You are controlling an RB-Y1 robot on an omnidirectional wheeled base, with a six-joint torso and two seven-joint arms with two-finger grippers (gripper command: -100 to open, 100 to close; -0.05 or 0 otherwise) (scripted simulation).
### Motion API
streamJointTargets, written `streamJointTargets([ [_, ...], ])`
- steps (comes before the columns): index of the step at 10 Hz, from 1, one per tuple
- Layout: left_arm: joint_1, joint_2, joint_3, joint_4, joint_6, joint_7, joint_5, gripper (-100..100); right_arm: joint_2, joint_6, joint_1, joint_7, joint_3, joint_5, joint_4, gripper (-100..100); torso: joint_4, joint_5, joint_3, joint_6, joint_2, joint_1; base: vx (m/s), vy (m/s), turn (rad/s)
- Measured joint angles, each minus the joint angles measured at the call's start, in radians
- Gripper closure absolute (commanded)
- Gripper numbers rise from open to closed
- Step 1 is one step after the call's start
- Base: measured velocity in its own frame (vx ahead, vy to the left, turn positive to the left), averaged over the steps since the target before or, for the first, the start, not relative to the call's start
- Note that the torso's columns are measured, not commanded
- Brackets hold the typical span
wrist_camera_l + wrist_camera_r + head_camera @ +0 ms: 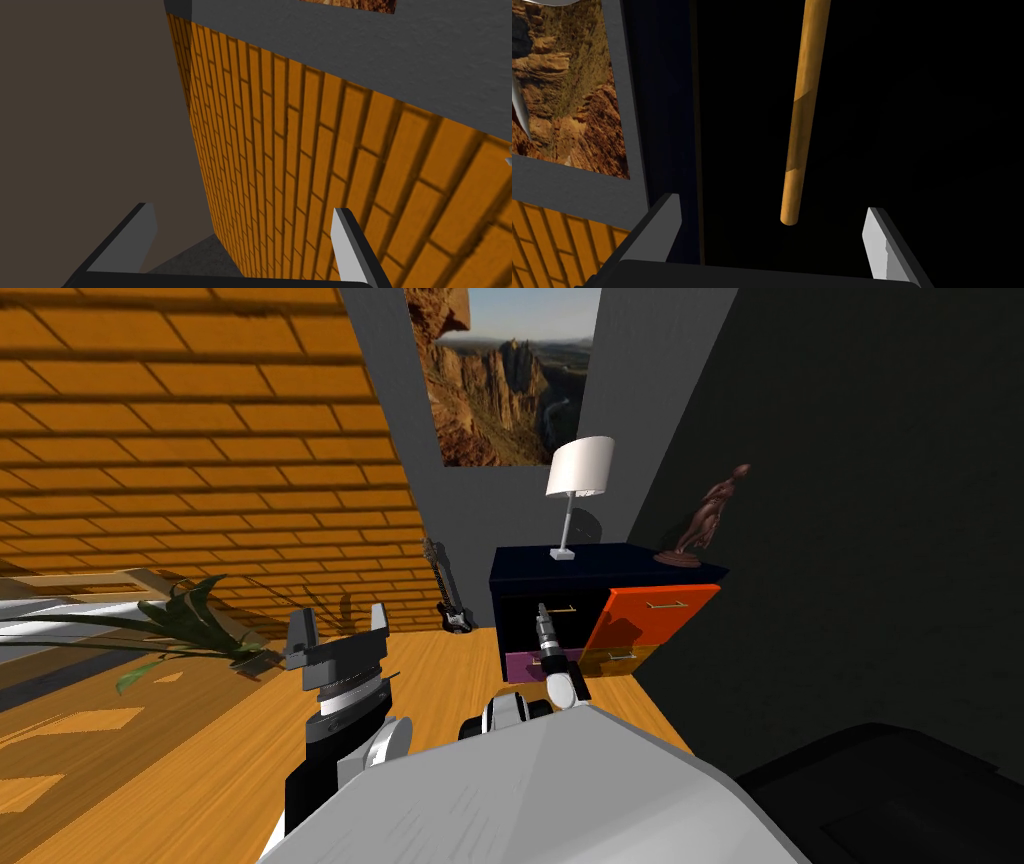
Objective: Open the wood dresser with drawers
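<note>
The dresser (590,563) stands against the grey wall ahead, with a dark navy top and drawer fronts in black, orange (650,613), purple (522,666) and amber. My right gripper (543,616) reaches to the black upper left drawer (530,623). In the right wrist view the gripper (774,230) is open, and that drawer's wood-coloured bar handle (801,110) hangs just ahead of the gap, its end between the fingertips (876,240), untouched. My left gripper (338,633) is raised over the floor to the left, open (245,235) and holding nothing.
A white lamp (578,483) and a brown statuette (708,520) stand on the dresser top. A small guitar (450,593) leans on the wall left of it. A leafy plant (185,623) spreads at the left. A dark wall runs along the right, with a black shape (880,788) low down.
</note>
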Motion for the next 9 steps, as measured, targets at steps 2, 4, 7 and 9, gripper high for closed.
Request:
streamJointTargets([
  [2,0.000,0.000,0.000,0.000,0.000,0.000,0.000,0,-0.004,-0.014,0.004,-0.018,0.009,0.013,0.015,-100,0.003,0.001,0.002,0.000,0.003,0.001,-0.034,-0.011,0.001],
  [4,0.000,0.000,0.000,0.000,0.000,0.000,0.000,0,-0.007,-0.009,-0.009,0.012,-0.002,0.042,0.036,-100,0.001,0.000,0.001,0.000,0.001,-0.001,-0.058,-0.057,-0.009],
  [7,0.000,0.000,0.000,0.000,0.000,0.000,0.000,0,-0.025,0.005,-0.018,0.025,-0.014,0.049,0.039,-100,-0.001,0.001,-0.003,0.001,-0.006,0.004,0.043,0.025,-0.138],
  [9,0.000,0.000,0.000,0.000,0.000,0.000,0.000,0,-0.060,0.039,-0.018,0.010,-0.026,0.030,0.015,-100,-0.001,0.001,-0.002,0.000,-0.004,0.003,0.072,0.066,-0.081],
])
